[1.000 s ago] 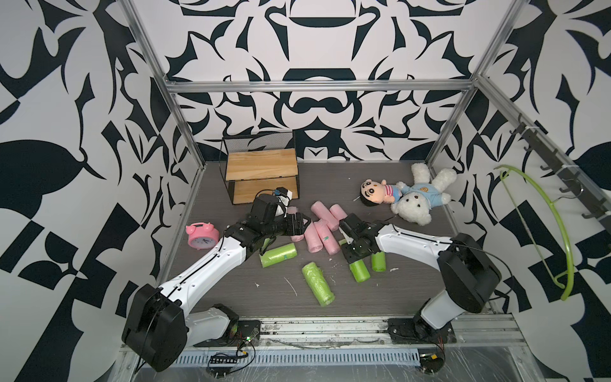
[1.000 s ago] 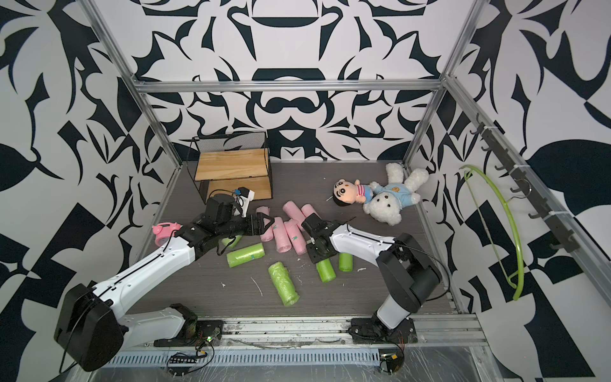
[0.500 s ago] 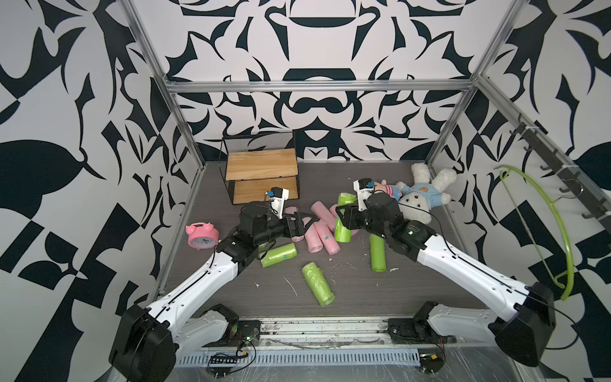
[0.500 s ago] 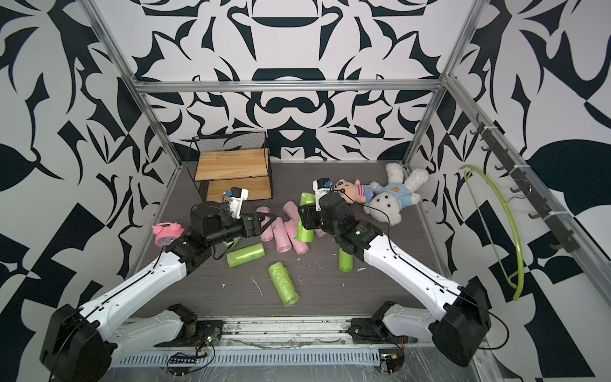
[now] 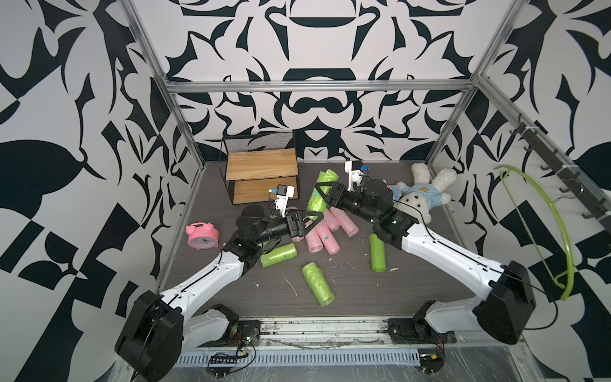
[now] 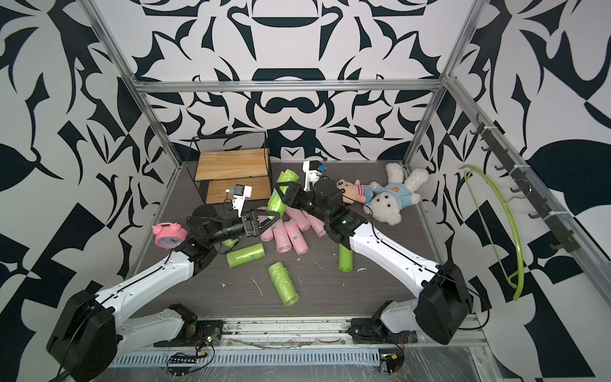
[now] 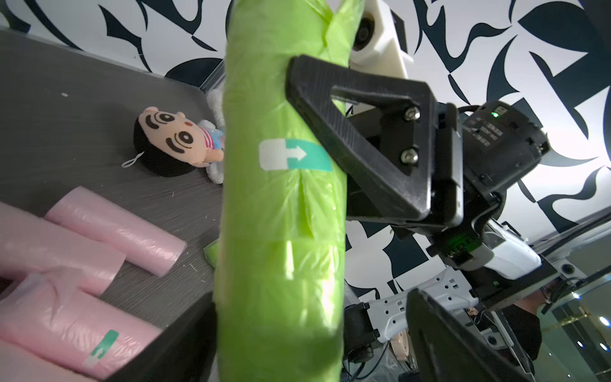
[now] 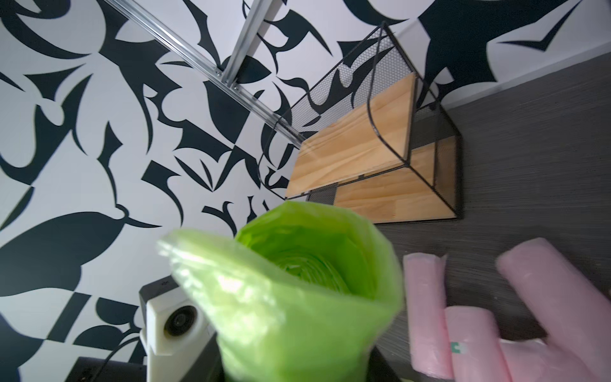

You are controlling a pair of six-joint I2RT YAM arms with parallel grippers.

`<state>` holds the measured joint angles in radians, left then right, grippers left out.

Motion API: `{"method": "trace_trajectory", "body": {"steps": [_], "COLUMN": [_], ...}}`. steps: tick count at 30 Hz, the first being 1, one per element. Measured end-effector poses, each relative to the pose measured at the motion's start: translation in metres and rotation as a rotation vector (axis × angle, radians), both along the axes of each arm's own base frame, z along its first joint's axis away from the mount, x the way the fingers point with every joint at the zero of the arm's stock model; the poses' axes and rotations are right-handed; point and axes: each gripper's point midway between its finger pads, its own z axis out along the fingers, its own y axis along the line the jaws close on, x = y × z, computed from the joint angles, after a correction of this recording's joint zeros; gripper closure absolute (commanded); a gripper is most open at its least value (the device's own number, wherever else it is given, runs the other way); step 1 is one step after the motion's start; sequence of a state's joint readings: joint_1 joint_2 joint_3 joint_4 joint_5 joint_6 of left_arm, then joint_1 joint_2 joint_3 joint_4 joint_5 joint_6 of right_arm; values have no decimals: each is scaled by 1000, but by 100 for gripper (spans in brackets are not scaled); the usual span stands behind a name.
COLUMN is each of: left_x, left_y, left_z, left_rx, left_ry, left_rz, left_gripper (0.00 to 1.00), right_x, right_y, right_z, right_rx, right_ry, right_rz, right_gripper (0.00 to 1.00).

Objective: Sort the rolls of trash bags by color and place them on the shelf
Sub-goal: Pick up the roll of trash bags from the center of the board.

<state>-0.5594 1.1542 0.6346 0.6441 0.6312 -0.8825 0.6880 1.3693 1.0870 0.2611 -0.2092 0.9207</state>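
Shelf [image 5: 261, 165] bare, sorting not yet begun: my right jaws pinch a green roll [image 5: 324, 177] upright in the air just beside it, and my left jaws are spread around the roll's lower end. Pink rolls [image 5: 325, 233] and loose green rolls [image 5: 278, 256] lie on the counter [image 5: 363, 297]. The clock [image 5: 202, 235] and plush toys [image 5: 421, 195] sit aside, but my left arm [image 5: 211, 274] likely crowds the lower board.

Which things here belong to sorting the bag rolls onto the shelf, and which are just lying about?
Belong to the job: green rolls, pink rolls, shelf.
Just lying about: clock, doll, bear, hanger.
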Motion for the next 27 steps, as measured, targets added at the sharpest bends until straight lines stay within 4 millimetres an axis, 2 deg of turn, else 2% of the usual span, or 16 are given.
{"method": "trace_trajectory", "body": {"steps": [6,8,11,14,17,22,27], "left_x": [0,1,5,10,14,14,17], "left_y": [0,0,3,8,14,20,21], "left_z": [6,7,8,11,16,26,24], "left_rx": [-22,-25,-33,-41,-51,-73,-69], "left_ry": [-9,-10,-10,-7,-17,-44,-31], "left_rz": [-2,2,17,43,67,84,90], "left_gripper": [26,26,19,19,25,44,58], "right_x": [-3,-4,-6,-7,-7,-7,-2], "right_y": [9,10,12,12,12,13,16], "right_z": [12,15,19,21,23,24,19], "right_rx": [74,88,102,109,113,122,134], "right_ry": [5,4,-2,-7,-10,-11,3], "right_rz": [48,59,70,77,80,85,88], "right_gripper": [56,56,56,56,57,57,55]}}
